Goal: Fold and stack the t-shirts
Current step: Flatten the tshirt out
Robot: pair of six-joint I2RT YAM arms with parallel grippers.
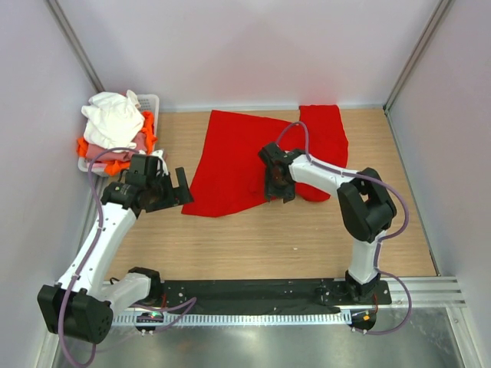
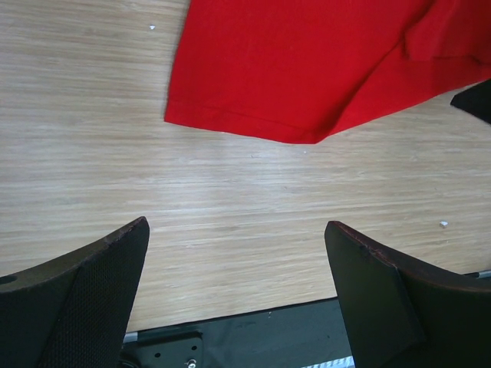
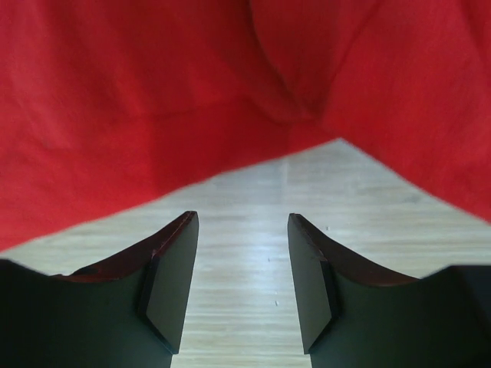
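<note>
One red shirt lies spread out in the middle of the table. I think I should pinch its near edge at two spots and lift evenly, so it folds smooth. My left pincer is wide open and empty, just beside the corner. My right pincer is half open at the hem, holding nothing.

"What is around you?"
"I see a wooden table. A white basket sits in its far left corner, by the pale wall."
"Anything small?"
"Yes. Two tiny white specks lie on the wood, well apart."
</note>
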